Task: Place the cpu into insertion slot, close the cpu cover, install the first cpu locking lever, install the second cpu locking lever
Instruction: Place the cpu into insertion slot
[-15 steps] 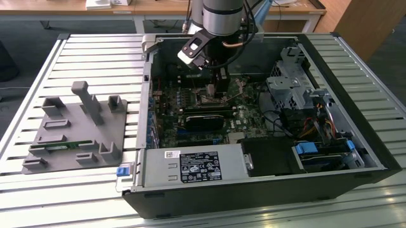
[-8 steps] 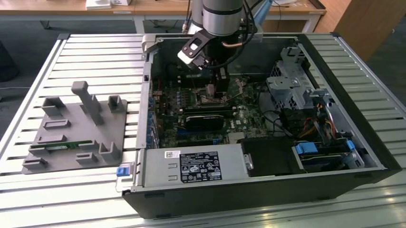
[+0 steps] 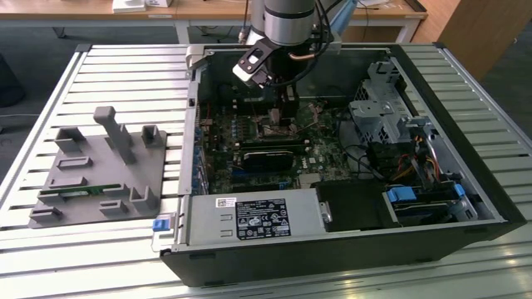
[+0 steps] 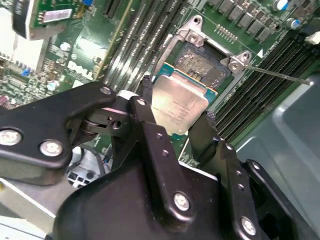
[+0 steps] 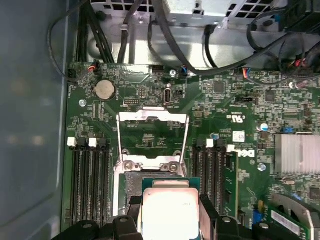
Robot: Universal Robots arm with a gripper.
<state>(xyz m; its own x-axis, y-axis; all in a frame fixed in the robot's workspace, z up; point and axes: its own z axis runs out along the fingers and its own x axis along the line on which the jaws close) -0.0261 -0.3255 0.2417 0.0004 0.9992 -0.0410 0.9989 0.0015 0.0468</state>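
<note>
**Surface.** Silver slatted aluminium table (image 3: 124, 68), ribbed lengthwise. At the exterior view's left it carries a grey plastic fixture plate with upright pegs (image 3: 91, 168). At centre and the exterior view's right it carries an open black computer case (image 3: 332, 258), lying on its side.

**Room.** Light wooden desks (image 3: 216, 9) run along the upper edge of the exterior view, over a dark grey floor (image 3: 33, 37).

**Case contents.** Green circuit board (image 3: 275, 168). Grey metal power-supply box (image 3: 208, 218) in the lower centre of the exterior view. Long black memory slots (image 5: 90, 185), a round silver coin cell (image 5: 105, 90) and a finned silver heat sink (image 5: 298, 152).

**Writing.** A white printed label (image 3: 259, 219) sits on the power-supply box. White lettering (image 5: 248, 152) and a small white sticker (image 5: 238, 136) sit on the board. None is transcribed.

**Arm.** Silver-grey robot arm (image 3: 287, 18) reaches down into the case from the upper centre of the exterior view.

**End effector.** Black two-finger end effector (image 4: 177, 114) (image 5: 170, 222), clenched on the flat square silver-grey cpu (image 4: 180, 105) (image 5: 170, 212), one finger on each opposite edge.

**Task items.** The cpu hangs level over the near edge of the square black insertion slot (image 4: 200, 65) (image 5: 131, 182) and is not yet seated. The thin silvery cpu cover frame (image 5: 152, 117) stands swung open beyond the slot. A thin silvery wire lever (image 4: 280, 75) juts free beside the slot.
</note>
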